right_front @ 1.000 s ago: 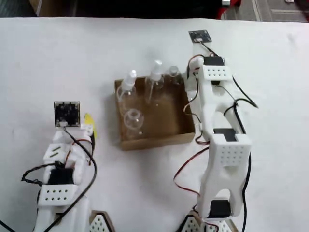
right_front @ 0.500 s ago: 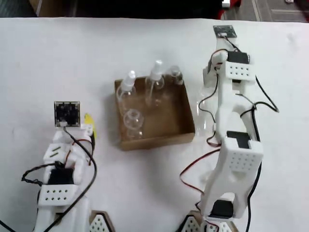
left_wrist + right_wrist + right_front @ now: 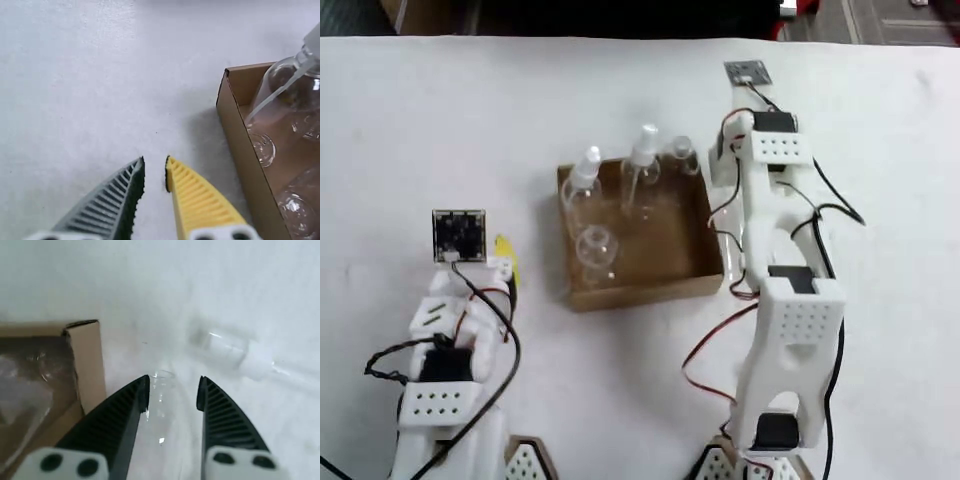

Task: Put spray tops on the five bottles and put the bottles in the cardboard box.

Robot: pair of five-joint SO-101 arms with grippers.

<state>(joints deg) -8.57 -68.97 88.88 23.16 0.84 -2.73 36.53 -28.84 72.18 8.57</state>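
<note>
Bottle (image 3: 162, 390), clear plastic, no top, lying on desk (image 3: 150, 290) just outside box (image 3: 85, 360) corner: judged light, slick, easily rolled or squeezed; hold mid-body, gently; right tool (image 3: 173, 382) open astride it, contact unclear.

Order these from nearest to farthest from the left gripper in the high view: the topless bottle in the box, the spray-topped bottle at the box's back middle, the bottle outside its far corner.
From the left gripper:
1. topless bottle, front left of the cardboard box.
2. spray-topped bottle, back middle of the box.
3. outside bottle, by the far right corner.
</note>
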